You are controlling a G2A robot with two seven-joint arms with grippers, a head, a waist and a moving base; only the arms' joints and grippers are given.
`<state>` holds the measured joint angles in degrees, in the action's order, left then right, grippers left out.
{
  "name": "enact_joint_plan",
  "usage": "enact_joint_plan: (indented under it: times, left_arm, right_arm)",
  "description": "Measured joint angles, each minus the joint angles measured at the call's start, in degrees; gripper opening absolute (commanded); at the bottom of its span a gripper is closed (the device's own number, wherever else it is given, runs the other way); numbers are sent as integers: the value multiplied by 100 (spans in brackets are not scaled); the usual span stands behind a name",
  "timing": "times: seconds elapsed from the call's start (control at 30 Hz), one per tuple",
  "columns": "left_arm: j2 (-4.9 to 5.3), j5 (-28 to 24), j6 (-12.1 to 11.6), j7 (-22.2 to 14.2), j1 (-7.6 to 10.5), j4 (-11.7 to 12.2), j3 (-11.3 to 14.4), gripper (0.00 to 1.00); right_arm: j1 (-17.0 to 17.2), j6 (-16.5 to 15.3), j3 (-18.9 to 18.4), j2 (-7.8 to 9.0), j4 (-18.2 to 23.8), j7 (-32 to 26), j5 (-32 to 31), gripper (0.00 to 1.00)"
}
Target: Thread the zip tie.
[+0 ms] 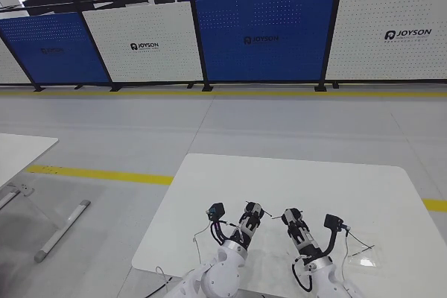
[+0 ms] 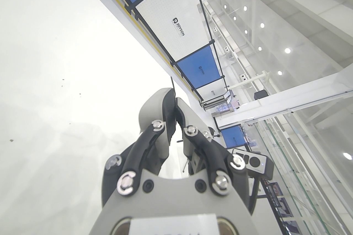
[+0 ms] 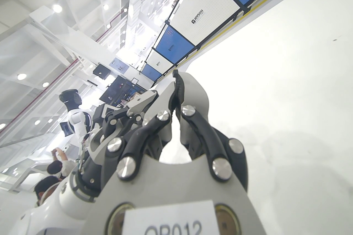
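Both arms are held well above the near part of the white table, their grippers side by side and pointing away from the robot. My left gripper is shut on a thin black zip tie. A short end of the tie sticks out past the fingertips. From above, the tie shows as a fine dark line running toward my right gripper. That gripper is shut, its black ridged pads pressed together; I cannot tell whether anything is held between them. The left gripper lies close beside it.
A small clear plastic bag lies on the table near the right arm, with a thin dark strand just beyond it. The table's far half is bare white. Blue and white partition panels stand across the floor behind.
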<state>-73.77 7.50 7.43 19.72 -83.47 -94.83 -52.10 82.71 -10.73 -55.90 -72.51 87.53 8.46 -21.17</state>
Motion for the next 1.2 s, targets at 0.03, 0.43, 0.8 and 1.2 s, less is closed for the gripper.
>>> enact_joint_plan:
  times: [0.03, 0.43, 0.8, 1.2]
  left_arm:
    - [0, 0, 0, 0, 0, 0, 0, 0]
    - [0, 0, 0, 0, 0, 0, 0, 0]
    - [0, 0, 0, 0, 0, 0, 0, 0]
    - [0, 12, 11, 6, 3, 4, -8, 0]
  right_arm:
    - [0, 0, 0, 0, 0, 0, 0, 0]
    - [96, -49, -70, -14, 53, 364, -156, 0]
    - [389, 67, -237, 12, 427, 535, -510, 0]
    - [471, -284, -468, 30, 306, 454, -324, 0]
